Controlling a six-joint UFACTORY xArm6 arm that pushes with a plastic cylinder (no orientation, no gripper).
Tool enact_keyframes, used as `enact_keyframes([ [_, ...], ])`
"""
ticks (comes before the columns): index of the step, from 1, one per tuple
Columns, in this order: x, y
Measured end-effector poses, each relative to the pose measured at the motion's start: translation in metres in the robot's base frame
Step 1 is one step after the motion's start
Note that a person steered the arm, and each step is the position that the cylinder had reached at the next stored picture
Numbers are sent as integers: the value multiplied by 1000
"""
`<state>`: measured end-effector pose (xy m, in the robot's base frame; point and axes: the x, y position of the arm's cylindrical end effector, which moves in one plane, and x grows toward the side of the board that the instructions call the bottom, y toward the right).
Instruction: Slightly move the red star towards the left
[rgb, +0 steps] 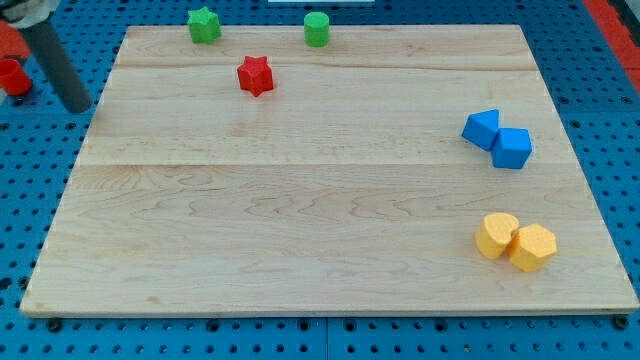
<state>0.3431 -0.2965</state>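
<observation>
Currently my tip (79, 106) is sitting at the view's upper left, just off the left edge of the wooden bench (300, 230), over the blue pegboard (30, 200). The rod is leaning up toward the view's top-left corner. No jaws on this rig, just the bare rod, so nothing is opening or clamping.

Red star (256, 75) is lying on the bench near the view's top, left of centre. It is sitting well to the right of my tip and slightly higher in the view; nothing is touching it.

Green star (204, 25) is resting at the bench's top edge, up and left of the red star, near it but apart. Green cylinder (317, 29) is standing at the same top edge, up and right of the red star.

Two blue blocks are touching each other at the view's right: blue block (482, 129) on the left, blue cube (513, 148) just below-right of it.

Two yellow blocks are touching at the lower right: yellow rounded block (496, 235) and yellow hexagonal block (532, 247) beside it.

A red object (14, 76) is showing off the bench at the far left edge, partly behind the rod; shape unclear.
</observation>
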Motion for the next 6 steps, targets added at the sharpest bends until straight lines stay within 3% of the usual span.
enact_keyframes([
  [2,29,214],
  [3,23,309],
  [4,-23,300],
  [6,-50,208],
])
